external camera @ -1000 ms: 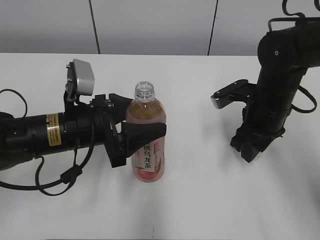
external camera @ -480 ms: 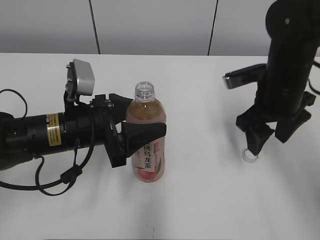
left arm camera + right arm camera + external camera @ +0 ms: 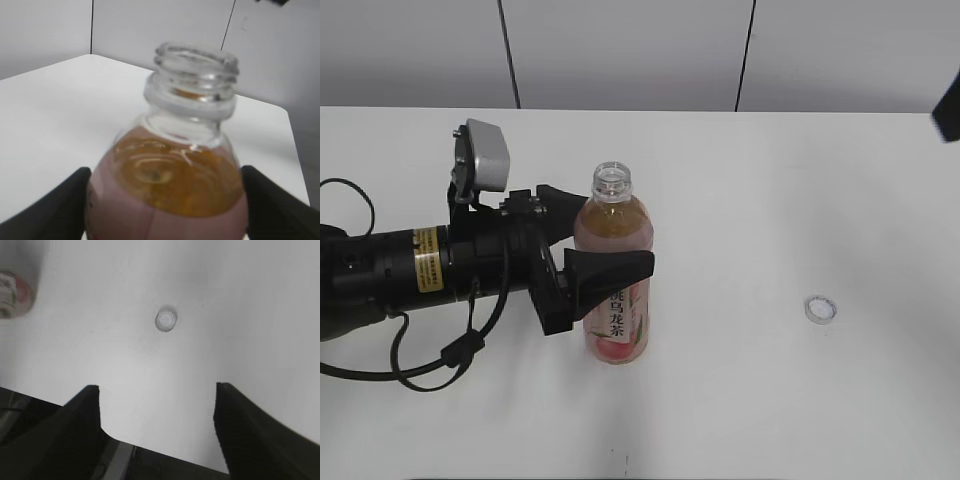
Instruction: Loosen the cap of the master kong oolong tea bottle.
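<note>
White cap [image 3: 819,309] off, lying alone on table [image 3: 740,190], far below spread-wide empty right gripper [image 3: 157,415], uncapped master kong oolong tea bottle [image 3: 613,270] upright, clamped between left gripper [image 3: 595,235] fingers.

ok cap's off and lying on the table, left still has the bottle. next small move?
Probably open the left gripper and back away: the bottle stands upright with a bare neck, the cap lies apart on the table, and the right gripper is open above it.
</note>
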Available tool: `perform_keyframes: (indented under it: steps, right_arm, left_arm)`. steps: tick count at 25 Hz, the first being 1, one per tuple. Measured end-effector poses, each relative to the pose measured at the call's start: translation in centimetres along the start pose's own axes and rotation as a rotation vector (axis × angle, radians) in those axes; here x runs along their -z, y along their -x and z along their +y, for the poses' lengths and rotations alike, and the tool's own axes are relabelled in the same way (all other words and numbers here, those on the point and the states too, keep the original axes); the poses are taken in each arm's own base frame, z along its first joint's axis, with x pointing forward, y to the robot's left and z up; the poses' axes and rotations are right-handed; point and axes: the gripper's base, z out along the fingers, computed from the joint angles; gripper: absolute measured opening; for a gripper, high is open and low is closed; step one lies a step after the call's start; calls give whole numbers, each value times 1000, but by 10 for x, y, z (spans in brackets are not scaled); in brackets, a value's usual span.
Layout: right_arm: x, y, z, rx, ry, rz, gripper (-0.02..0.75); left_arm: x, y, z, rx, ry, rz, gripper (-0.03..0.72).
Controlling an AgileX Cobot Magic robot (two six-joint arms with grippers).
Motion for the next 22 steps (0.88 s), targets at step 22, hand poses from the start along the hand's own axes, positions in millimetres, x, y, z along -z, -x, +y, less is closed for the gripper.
perform_keyframes:
  steps: [22]
  right_arm:
    - [48, -216, 13, 3, -27, -355, 532]
  left_arm:
    - [31, 95, -33, -126, 49, -107, 592]
